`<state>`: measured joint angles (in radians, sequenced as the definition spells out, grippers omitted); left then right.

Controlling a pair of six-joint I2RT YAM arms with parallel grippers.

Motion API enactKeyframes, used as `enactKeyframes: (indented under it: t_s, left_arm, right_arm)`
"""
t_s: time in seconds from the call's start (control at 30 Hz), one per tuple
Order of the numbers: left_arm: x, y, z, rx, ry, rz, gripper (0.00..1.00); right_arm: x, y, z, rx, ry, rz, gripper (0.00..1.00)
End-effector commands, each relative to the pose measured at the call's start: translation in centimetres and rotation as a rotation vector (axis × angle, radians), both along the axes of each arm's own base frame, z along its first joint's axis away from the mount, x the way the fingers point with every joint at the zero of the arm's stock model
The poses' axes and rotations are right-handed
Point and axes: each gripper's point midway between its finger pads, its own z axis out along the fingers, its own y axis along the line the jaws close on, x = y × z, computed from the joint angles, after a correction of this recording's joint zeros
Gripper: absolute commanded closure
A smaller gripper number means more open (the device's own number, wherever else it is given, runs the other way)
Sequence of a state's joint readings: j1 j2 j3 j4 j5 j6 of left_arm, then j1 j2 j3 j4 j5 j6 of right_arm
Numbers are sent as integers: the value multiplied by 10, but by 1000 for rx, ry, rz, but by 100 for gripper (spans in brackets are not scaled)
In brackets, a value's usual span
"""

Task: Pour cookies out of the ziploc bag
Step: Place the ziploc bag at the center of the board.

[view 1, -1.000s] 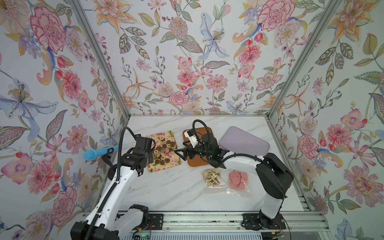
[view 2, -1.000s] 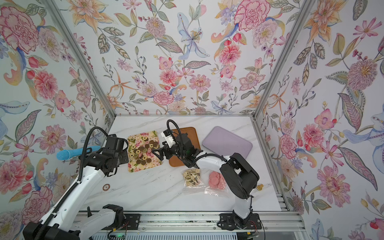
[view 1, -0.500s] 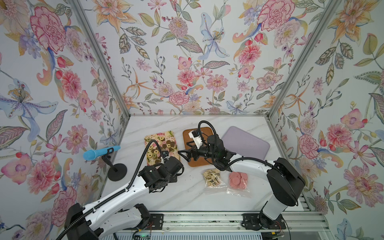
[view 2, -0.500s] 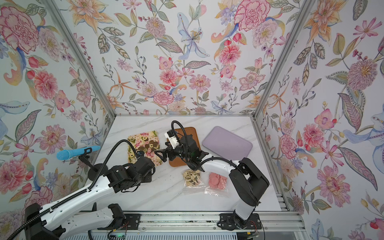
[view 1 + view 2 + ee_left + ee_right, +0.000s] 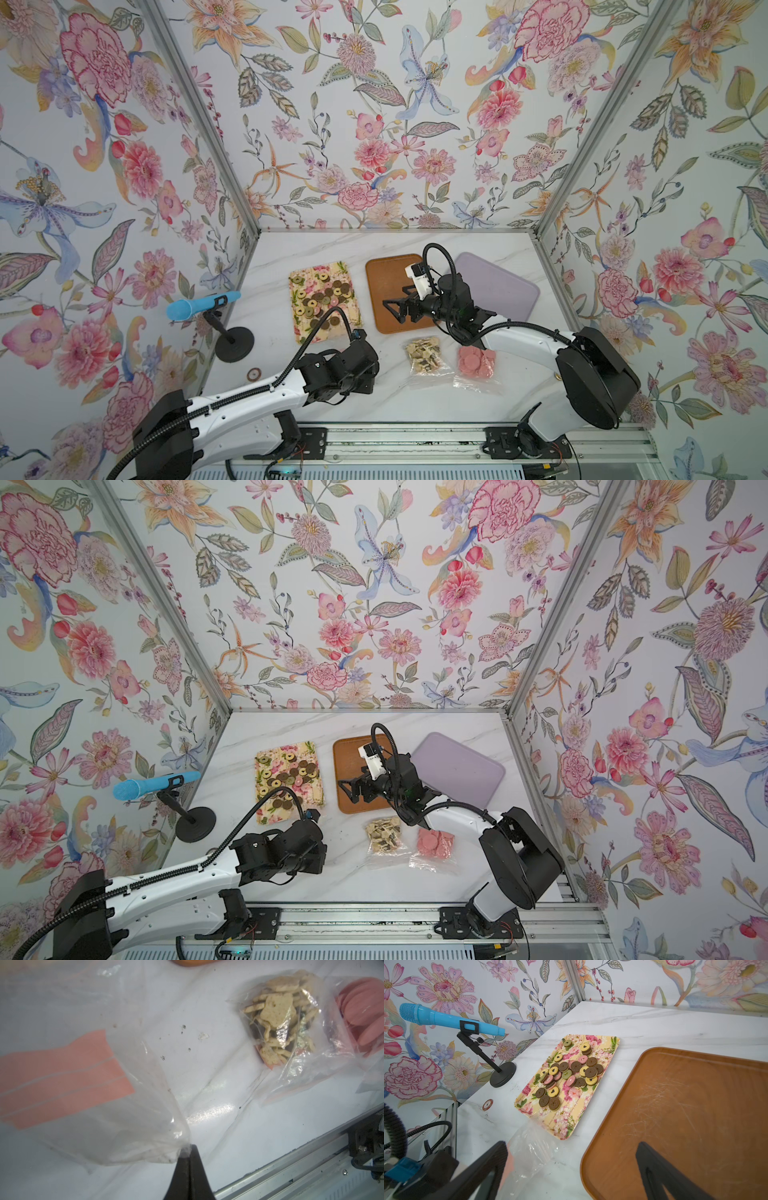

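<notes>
The cookies (image 5: 320, 297) (image 5: 571, 1072), dark brown, beige and pink rounds, lie scattered on the floral tray (image 5: 340, 272). My left gripper (image 5: 188, 1152) is shut on a corner of the ziploc bag (image 5: 99, 1088), clear with a pink strip and holding no cookies that I can see. The bag hangs low over the table, just in front of the floral tray. In both top views my left wrist (image 5: 345, 370) hides the bag. My right gripper (image 5: 395, 309) (image 5: 571, 1165) stands open over the near left part of the brown tray (image 5: 386, 270), holding nothing.
Two filled bags lie at the front: beige and dark stars (image 5: 424, 353) and pink discs (image 5: 476, 361). A purple tray (image 5: 498, 286) sits at the back right. A blue microphone on a stand (image 5: 203, 303) and a small round token (image 5: 254, 375) are at the left.
My left arm has swung from over the floral tray toward the table's front, carrying the bag. The right gripper has shifted slightly right and stayed open.
</notes>
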<state>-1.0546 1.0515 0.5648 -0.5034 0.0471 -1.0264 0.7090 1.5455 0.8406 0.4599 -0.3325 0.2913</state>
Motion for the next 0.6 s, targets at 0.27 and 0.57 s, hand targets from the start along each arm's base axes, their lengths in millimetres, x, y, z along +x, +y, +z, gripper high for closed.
enactKeyframes:
  t_s: [0.27,0.57]
  left_arm:
    - [-60,11,-26,96,139,-161,100]
    - [-13,22,23,20,-171,-57,56]
  right_arm:
    - [-5,0,8,6,-19,6,0]
    - [-2,7,9,8,-16,18,0]
